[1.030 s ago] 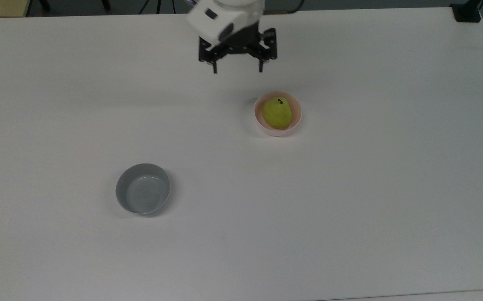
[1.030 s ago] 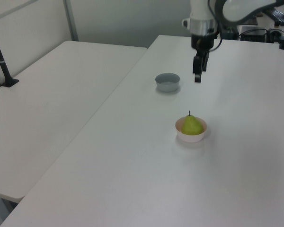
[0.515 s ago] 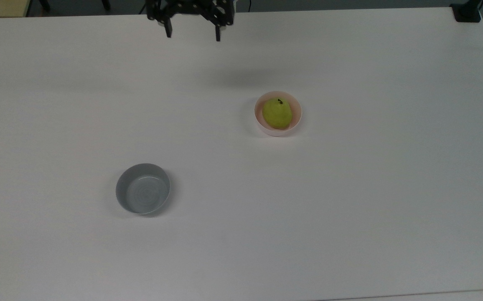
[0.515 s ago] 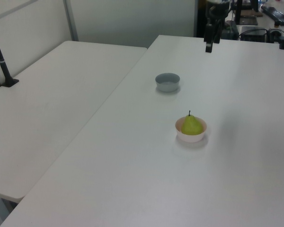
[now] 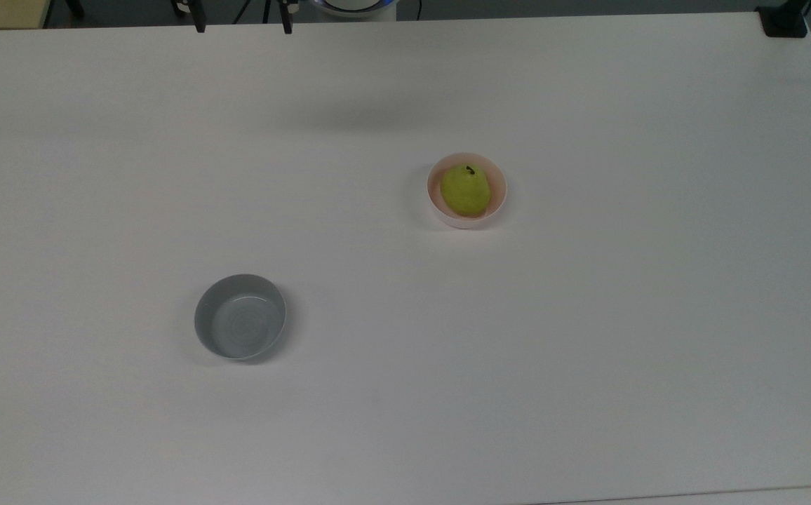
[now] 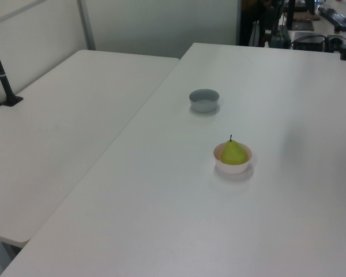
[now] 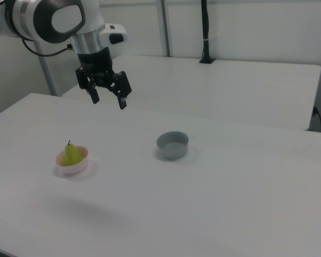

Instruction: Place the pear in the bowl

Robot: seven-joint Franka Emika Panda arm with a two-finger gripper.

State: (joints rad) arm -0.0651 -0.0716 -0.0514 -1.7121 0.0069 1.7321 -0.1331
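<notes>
The yellow-green pear [image 5: 466,190] [image 6: 233,153] [image 7: 70,155] sits upright inside the pale pink bowl [image 5: 443,208] [image 6: 233,167] [image 7: 74,167], its dark stem pointing up. My gripper [image 7: 108,99] hangs open and empty high above the table, up and to the right of the bowl in the right view. In the top view its two fingertips [image 5: 200,24] poke in at the top edge, far to the upper left of the bowl. Nothing is between the fingers.
A grey bowl [image 5: 240,326] [image 6: 204,100] [image 7: 173,144] stands empty on the white table [image 5: 588,315], well apart from the pink bowl. A second white table [image 6: 57,133] adjoins it. A black post [image 5: 784,21] stands at the table's corner.
The open gripper has risen and moved away from the bowl, toward the top view's upper left, nearing the top edge of the left view. The pear and both bowls have stayed put.
</notes>
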